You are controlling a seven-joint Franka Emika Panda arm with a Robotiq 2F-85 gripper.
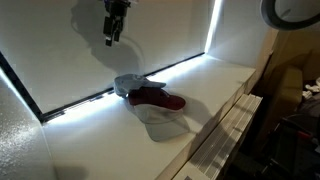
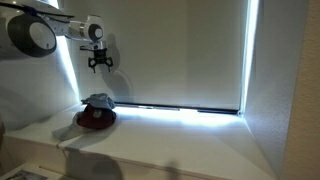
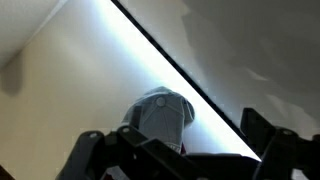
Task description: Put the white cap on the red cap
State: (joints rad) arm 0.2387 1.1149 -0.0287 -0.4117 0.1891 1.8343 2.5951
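The dark red cloth baseball cap (image 1: 158, 98) lies at frame centre on the white ledge (image 1: 90, 140). Its long axis runs from left to lower right, and the brim seems to point right. The small pale grey-white soft cap (image 1: 127, 85) touches its upper-left end; whether it rests on the red cap I cannot tell. A bulkier whitish cap (image 1: 165, 123) lies just below. The black gripper (image 2: 98, 66) hangs above, jaws spread and empty.

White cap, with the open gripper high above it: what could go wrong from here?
1. The white cap lies against the red cap, so the gripper coming down might pinch or drag both.
2. A bulkier whitish cap sits right beside the red cap and could be grabbed by mistake.
3. Glare from the light strip washes out cap edges in the wrist view.
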